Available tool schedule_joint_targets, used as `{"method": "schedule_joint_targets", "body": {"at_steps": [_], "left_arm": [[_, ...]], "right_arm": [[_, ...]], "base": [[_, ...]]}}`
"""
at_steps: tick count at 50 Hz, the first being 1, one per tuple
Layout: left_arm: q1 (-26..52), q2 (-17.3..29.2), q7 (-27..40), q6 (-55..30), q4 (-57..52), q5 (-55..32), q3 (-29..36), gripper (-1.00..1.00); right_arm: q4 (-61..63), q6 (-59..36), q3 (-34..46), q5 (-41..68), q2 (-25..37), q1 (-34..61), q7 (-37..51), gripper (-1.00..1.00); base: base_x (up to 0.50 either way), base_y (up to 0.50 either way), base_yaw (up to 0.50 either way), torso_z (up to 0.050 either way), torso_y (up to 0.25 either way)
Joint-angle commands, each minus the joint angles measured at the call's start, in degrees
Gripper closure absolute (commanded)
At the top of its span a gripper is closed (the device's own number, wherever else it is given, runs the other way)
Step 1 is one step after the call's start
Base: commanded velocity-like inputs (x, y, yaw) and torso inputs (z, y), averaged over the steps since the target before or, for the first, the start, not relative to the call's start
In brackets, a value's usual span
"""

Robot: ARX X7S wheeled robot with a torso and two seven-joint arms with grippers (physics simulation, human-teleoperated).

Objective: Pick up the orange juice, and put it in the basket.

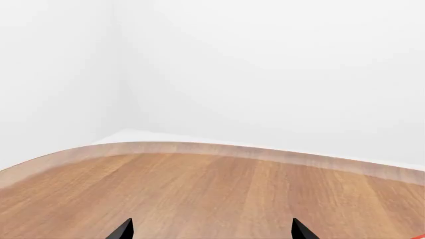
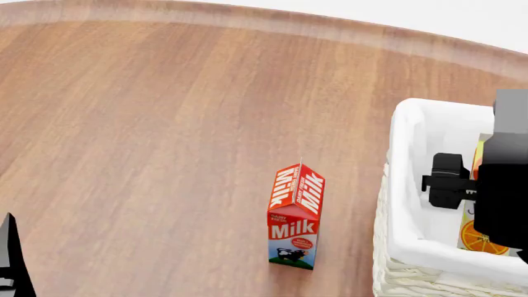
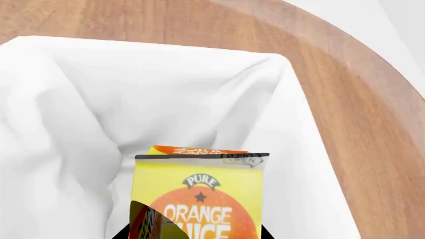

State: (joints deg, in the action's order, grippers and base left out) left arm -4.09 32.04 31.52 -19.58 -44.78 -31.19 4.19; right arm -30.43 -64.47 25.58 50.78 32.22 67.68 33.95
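Note:
The orange juice (image 3: 199, 194) is a yellow-and-orange carton with "Pure Orange Juice" lettering. It hangs inside the white cloth lining of the basket (image 3: 79, 99). My right gripper (image 3: 190, 235) is shut on it, with a dark finger on each side of the carton. In the head view the basket (image 2: 397, 185) stands at the right. My right arm covers most of the orange juice (image 2: 478, 238) there, and only its orange slice picture and a yellow strip show. My left gripper (image 1: 211, 232) is open over bare wood with nothing between its fingers.
A red-and-white milk carton (image 2: 295, 216) stands upright on the wooden table (image 2: 165, 124), just left of the basket. The table's curved far edge (image 1: 199, 148) runs close to white walls. A dark part of my left arm (image 2: 10, 260) shows at the head view's lower left.

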Motion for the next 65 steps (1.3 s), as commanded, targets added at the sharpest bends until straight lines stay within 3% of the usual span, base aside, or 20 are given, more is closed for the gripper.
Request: {"method": "schedule_joint_targets", "body": {"at_steps": [1, 65], "left_arm": [[-0.2, -1.6, -1.7, 1.0, -0.1, -1.0, -2.1, -1.0], [0.0, -1.1, -1.3, 1.6, 0.8, -0.5, -1.1, -1.0]], "right_arm": [[-1.1, 1.0, -0.9, -3.2, -1.6, 0.5, -2.4, 1.0], [-10.6, 9.2, 3.2, -8.2, -4.8, 1.4, -7.2, 1.0]], "base": [[0.0, 0.0, 0.0, 0.0, 0.01], [0.0, 0.0, 0.0, 0.0, 0.0]]}}
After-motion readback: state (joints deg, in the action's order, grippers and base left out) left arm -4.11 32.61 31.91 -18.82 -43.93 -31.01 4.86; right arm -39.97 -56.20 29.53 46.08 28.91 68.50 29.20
